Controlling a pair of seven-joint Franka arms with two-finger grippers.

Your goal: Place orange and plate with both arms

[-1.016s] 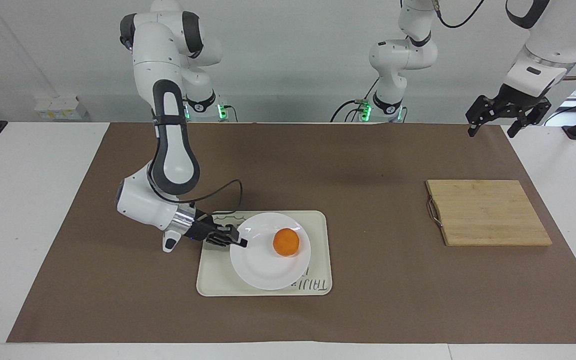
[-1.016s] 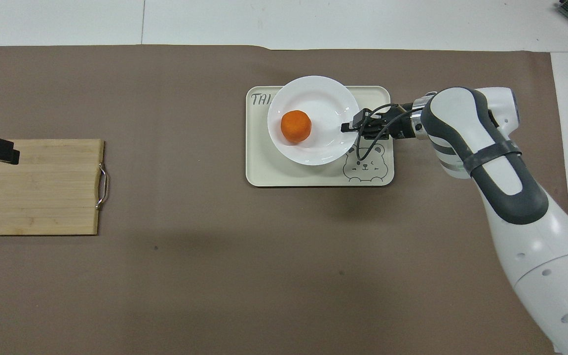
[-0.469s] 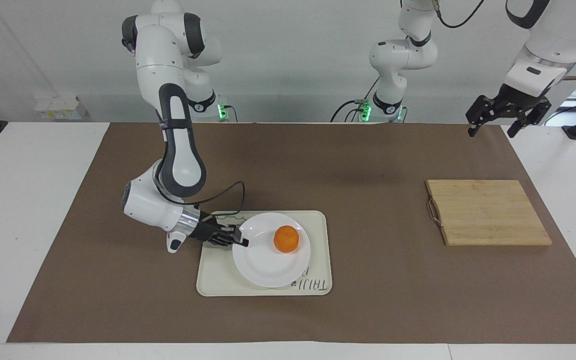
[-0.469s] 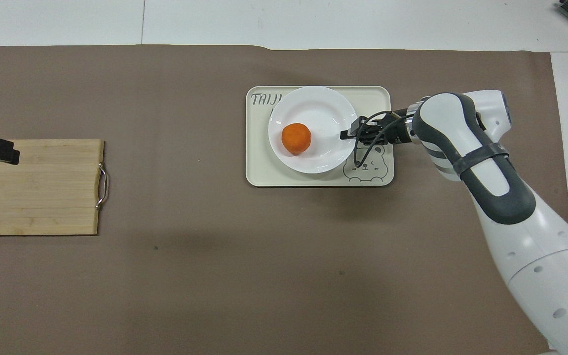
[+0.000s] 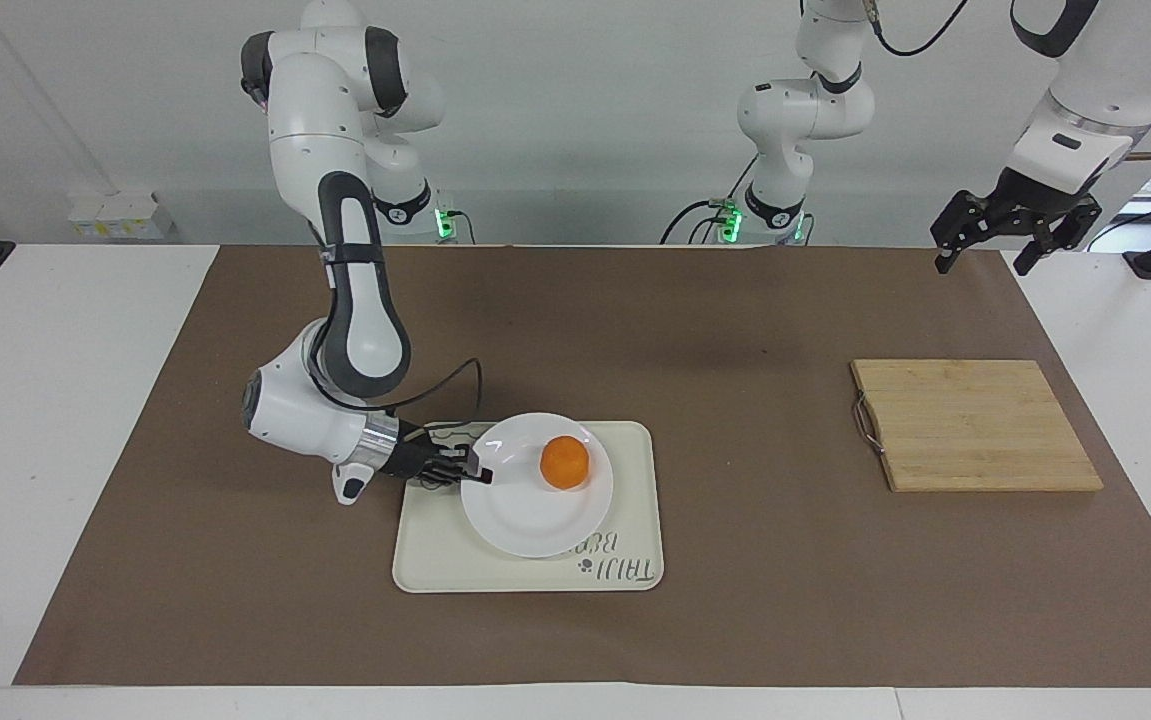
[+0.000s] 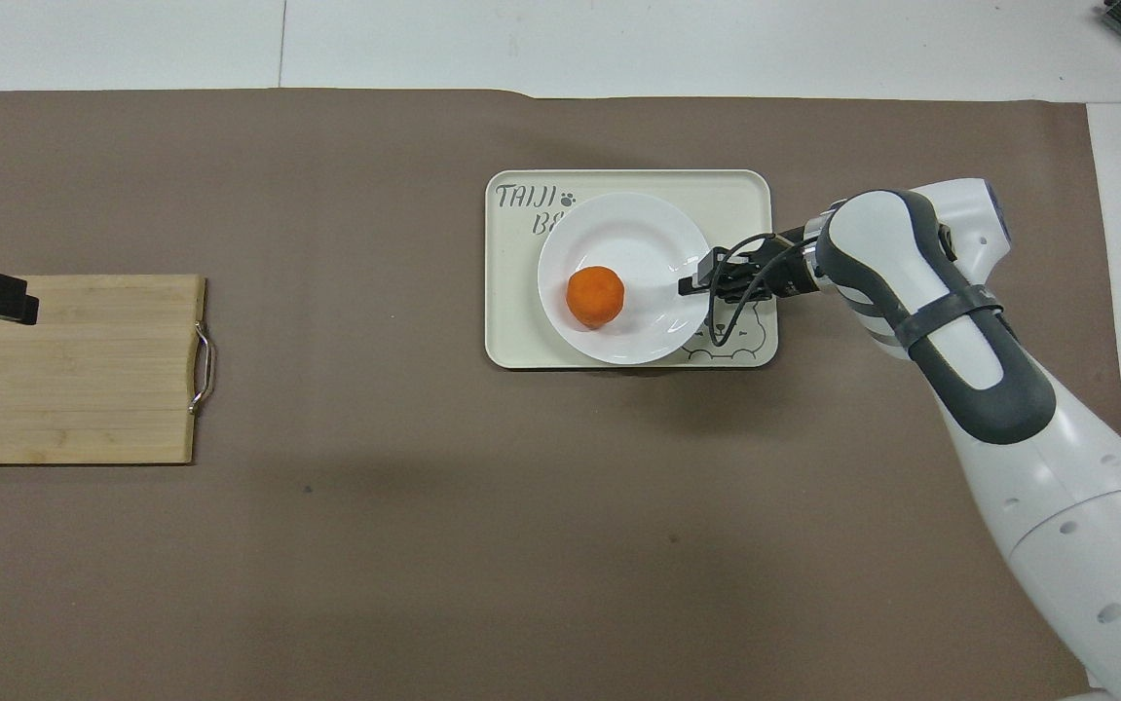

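Note:
The white plate (image 5: 533, 512) lies within the cream tray (image 5: 635, 470) with the orange (image 5: 565, 464) on it, on the part of the plate toward the left arm's end. I cannot tell whether the plate touches the tray. My right gripper (image 5: 480, 478) is shut on the plate's rim at the side toward the right arm's end. In the overhead view the plate (image 6: 640, 232), the orange (image 6: 595, 297) and the right gripper (image 6: 689, 285) show the same hold. My left gripper (image 5: 980, 266) waits open and empty, raised over the table's left-arm end.
A wooden cutting board (image 5: 975, 425) with a metal handle lies toward the left arm's end and also shows in the overhead view (image 6: 73, 370). The tray (image 6: 511, 331) has a bear drawing and lettering. Brown paper covers the table.
The right gripper has drawn the plate with the orange nearer to the robots over the tray, uncovering the tray's lettering. The left arm has not moved.

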